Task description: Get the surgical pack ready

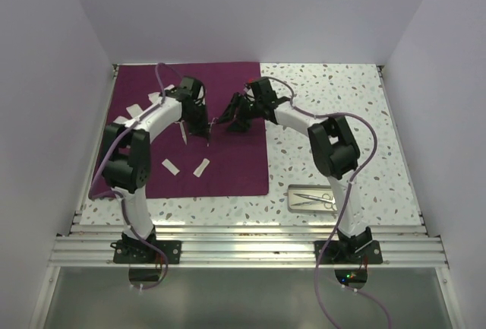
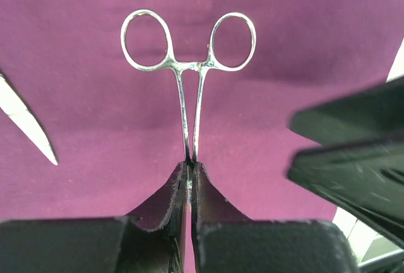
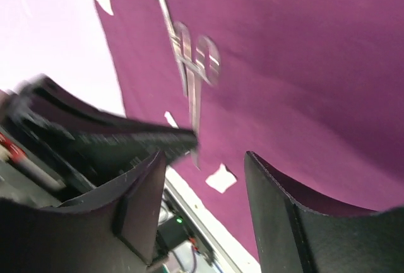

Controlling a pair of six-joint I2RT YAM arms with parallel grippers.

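From above, my two arms meet over the cloth (image 1: pixel 228 169) on the worktop (image 1: pixel 342 101). The tray (image 1: pixel 291 198) sits off the cloth, to my right. My left camera shows what the top one cannot: my left jaws pinch the tip of a clamp (image 2: pixel 189 96), rings out, I think for a handover. My right camera shows my right jaws spread wide, with the clamp blurry just ahead.

Both arms are reaching forward, left gripper (image 2: pixel 190 167) pinching forceps (image 2: pixel 189 66), right gripper (image 3: pixel 205 159) hanging with fingers spread.
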